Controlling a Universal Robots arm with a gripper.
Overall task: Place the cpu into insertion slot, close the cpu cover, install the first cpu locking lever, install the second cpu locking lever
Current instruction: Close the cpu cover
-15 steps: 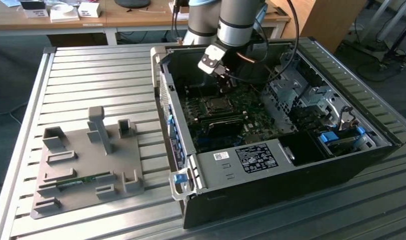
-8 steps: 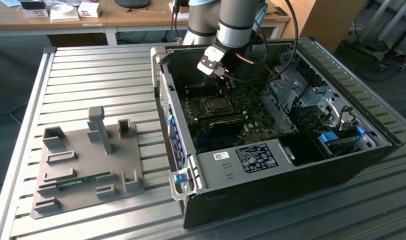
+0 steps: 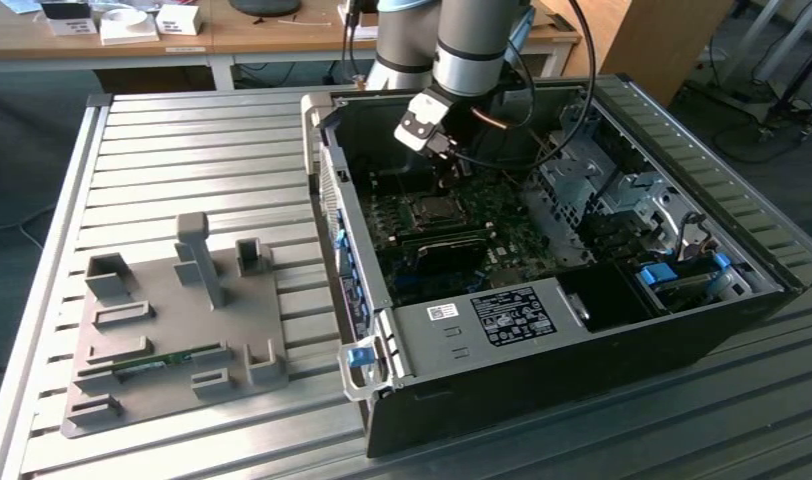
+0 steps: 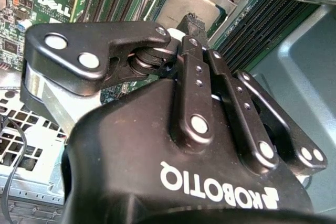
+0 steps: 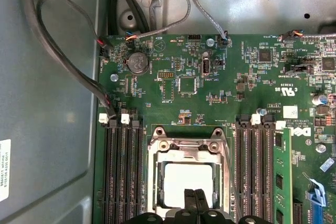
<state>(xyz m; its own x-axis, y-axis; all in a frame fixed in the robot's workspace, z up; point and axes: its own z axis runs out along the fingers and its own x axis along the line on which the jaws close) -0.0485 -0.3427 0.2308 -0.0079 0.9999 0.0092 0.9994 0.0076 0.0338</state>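
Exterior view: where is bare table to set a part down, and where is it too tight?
Bare ridged table lies between the grey fixture tray and the far edge. A thinner strip runs along the near edge. Crowded: inside the computer case, where the tool hangs over the cpu.

i saw white lettering printed upside down on the gripper body. a white printed label sat on the computer case, a white sticker on its inner wall, and white marks on the motherboard.
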